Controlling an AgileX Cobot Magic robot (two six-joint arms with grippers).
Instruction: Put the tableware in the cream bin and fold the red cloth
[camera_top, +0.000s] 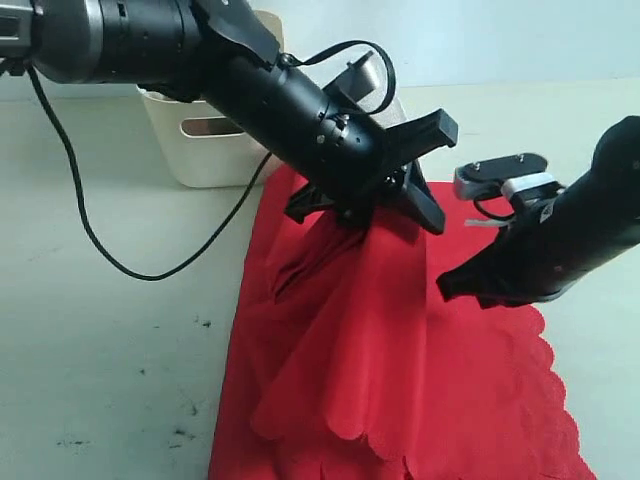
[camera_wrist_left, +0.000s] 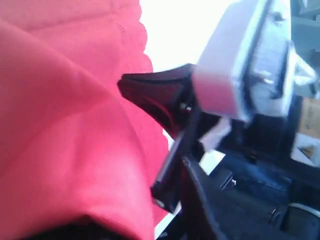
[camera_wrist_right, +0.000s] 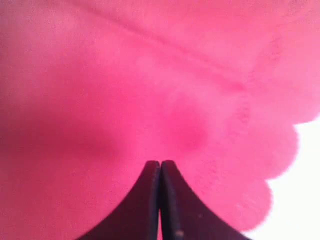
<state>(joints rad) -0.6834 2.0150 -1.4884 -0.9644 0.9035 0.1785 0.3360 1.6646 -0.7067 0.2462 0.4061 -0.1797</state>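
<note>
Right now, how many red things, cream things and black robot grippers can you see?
Red: 1, the red cloth
Cream: 1, the cream bin
Black: 2, the left gripper and the right gripper
Total: 4

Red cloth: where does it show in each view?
Exterior: red cloth spreads across the lower middle, bunched near centre.
Left wrist: fills the picture's left half.
Right wrist: fills nearly the whole picture.
Shared landmark: its scalloped edge against the pale table.
</note>
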